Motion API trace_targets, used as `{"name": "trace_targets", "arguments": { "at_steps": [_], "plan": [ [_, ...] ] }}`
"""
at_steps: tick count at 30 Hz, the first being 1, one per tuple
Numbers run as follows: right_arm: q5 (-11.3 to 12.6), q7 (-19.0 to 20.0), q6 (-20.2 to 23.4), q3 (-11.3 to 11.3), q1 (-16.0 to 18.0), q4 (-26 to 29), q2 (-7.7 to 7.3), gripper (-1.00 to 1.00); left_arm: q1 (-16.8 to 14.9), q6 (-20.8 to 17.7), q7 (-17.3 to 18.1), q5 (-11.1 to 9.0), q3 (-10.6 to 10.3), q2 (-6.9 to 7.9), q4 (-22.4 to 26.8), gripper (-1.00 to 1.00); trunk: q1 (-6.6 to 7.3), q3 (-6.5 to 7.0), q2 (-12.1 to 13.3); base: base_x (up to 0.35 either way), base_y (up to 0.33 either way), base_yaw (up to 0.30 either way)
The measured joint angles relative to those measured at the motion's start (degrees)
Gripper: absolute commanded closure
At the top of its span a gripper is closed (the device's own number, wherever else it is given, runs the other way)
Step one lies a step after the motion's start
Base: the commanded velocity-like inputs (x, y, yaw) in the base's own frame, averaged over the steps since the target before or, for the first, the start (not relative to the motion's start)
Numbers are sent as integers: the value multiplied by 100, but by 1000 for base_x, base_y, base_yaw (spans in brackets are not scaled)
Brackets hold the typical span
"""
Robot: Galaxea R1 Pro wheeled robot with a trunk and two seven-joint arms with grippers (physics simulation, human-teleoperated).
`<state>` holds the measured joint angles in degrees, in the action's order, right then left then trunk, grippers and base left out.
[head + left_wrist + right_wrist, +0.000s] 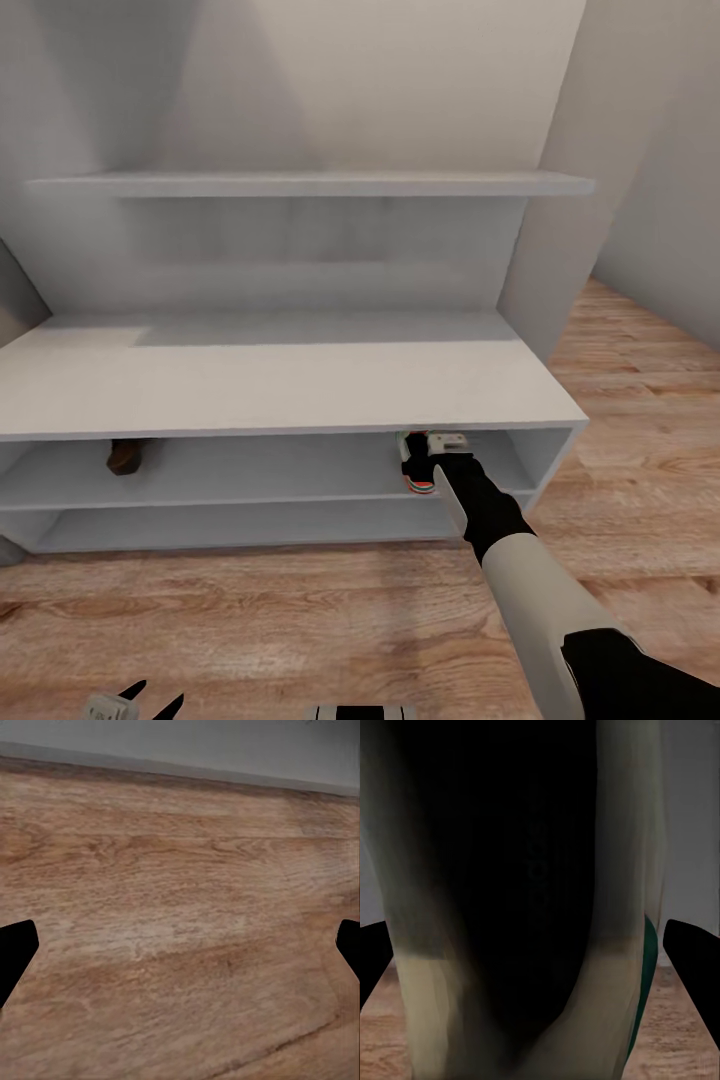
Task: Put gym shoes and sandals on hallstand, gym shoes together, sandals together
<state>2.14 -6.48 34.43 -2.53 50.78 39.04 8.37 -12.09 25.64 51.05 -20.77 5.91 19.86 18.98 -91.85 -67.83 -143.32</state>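
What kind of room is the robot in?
Probably a home hallway: a grey shoe rack stands against the wall on a wood-plank floor, with a sneaker on its shelf.

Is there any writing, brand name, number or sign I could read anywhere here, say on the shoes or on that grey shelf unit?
Only a faint "adidas" can be read.
White gym shoe with green and red accents, at the right hand on the upper low shelf: faint "adidas" on its dark insole.
Brown sandal on the same shelf: too small and shadowed to tell.
Light-grey hallstand: plain surfaces, no lettering.
Wood-grain floor: grain only.
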Motion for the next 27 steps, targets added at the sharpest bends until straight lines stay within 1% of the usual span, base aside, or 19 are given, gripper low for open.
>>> {"name": "trace_targets", "arguments": {
  "at_steps": [27],
  "plan": [
    [0,0,0,9,0,0,0,100,0,0,0,0,9,0,0,-100,-2,0,0,32,0,0]
  ]
}}
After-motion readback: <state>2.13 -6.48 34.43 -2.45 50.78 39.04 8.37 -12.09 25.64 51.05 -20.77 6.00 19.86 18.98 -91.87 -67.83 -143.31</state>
